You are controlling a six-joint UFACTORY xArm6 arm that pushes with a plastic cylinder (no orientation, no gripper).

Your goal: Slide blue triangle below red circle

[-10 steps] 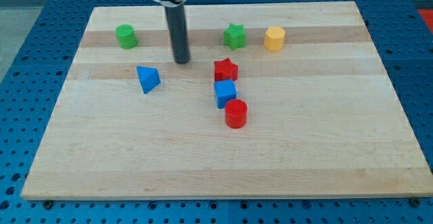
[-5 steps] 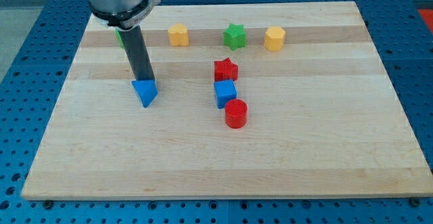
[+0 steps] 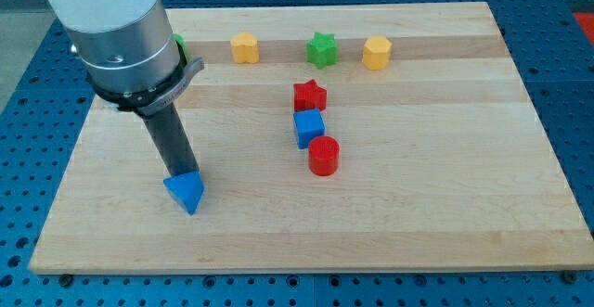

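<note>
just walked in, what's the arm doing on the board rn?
A single arm with a dark rod is pushing the blue triangle block across the wooden board. My tip sits against the triangle's upper edge, toward the view's top. The triangle lies at the lower left, well to the view's left of the red cylinder block and slightly lower, so it is not yet below it. The red cylinder touches a blue cube just above it.

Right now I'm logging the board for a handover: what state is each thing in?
my tip: touching blue triangle's upper edge
blue triangle: left of red circle, not yet below
red circle: upright, against blue cube
blue cube: between red star and circle
red star: flat
</note>
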